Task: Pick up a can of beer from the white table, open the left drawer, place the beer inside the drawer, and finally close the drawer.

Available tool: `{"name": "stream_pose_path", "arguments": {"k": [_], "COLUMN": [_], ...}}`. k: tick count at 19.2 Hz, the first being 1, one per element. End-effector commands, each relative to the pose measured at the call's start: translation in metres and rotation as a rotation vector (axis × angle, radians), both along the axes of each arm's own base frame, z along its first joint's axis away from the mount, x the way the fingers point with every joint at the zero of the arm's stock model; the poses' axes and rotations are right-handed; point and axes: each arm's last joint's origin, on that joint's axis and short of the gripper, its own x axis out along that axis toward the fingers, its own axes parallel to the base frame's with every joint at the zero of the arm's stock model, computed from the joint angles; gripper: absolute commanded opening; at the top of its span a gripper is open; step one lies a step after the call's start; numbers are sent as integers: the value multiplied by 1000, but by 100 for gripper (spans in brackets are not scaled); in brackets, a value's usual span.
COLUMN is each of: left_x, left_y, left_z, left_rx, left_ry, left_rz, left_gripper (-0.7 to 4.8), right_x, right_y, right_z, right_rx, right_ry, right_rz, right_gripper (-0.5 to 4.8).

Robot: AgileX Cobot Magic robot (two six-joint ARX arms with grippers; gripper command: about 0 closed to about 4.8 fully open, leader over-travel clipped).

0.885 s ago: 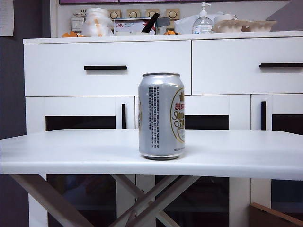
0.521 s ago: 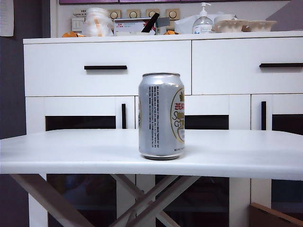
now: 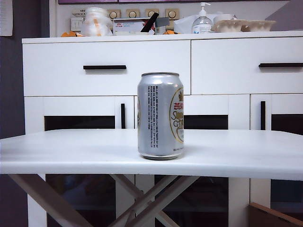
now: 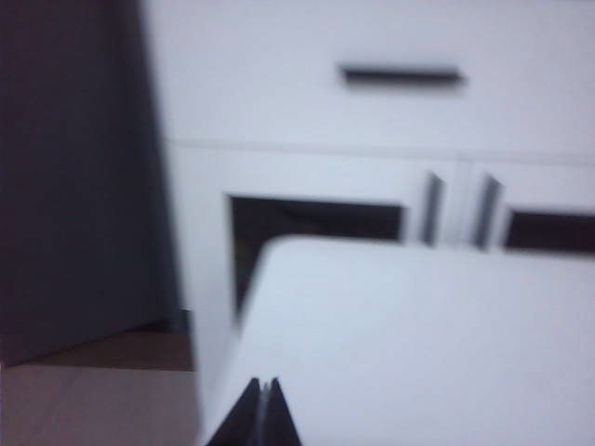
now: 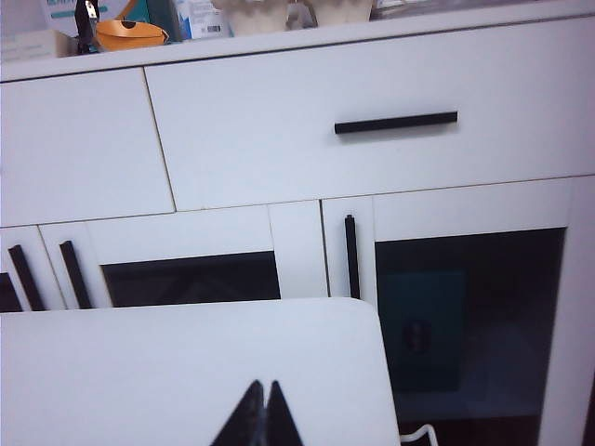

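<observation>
Far left of the exterior view: dark wall, then the white cabinet (image 3: 118, 101). The left drawer (image 3: 106, 68) sat fully shut, its black bar handle (image 3: 104, 67) level at the centre of the front. Below it, glass-panelled doors with vertical black handles.

My left gripper (image 4: 263, 413) was not visible in the exterior view. In my left wrist view its two dark fingertips met in a point with no gap between them: clenched, nothing between the jaws. It sat over the left edge of the white table (image 4: 418, 344), well apart from the cabinet. That view was blurred; the drawer handle showed only as a dark smear.

Centre: the can of beer (image 3: 160, 116) stood upright on the white table (image 3: 71, 153), roughly mid-width and toward the near edge, with bare tabletop all round it. Print columns faced the camera, and the cream-and-gold oval label was turned toward the right. Pale crossed legs showed under the top.

Right: the twin drawer (image 3: 246, 66), also shut. Clutter on the cabinet top included a pump bottle (image 3: 202, 21) and egg cartons (image 3: 244, 24).

My right gripper (image 5: 259, 416) appeared only in my right wrist view: fingertips pressed together, clenched on nothing, over the table's right side (image 5: 186, 372). The can was in neither wrist view.
</observation>
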Motion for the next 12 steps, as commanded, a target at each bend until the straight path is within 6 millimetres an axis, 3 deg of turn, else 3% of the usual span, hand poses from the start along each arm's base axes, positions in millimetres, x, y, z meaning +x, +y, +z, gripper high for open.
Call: {"name": "stream_pose_path", "arguments": {"k": [1,5,8,12], "left_x": [6,30,50,68], "left_y": [1,-4,-10,-22], "left_z": [40,88,118,150], "left_rx": [-9,-3,-2,-47], "left_ry": [13,51,66,60], "left_rz": [31,-79,-205,-297], "left_gripper": [-5,-5,-6,-6], "right_x": [-3,13,28,44], "right_y": [0,6,13,18], "right_z": [40,70,75,76], "right_rx": [5,-15,-33,13], "right_ry": [-23,13,42,49], "right_rz": [15,162,352,468], "right_gripper": [-6,-5,-6,-6]}}
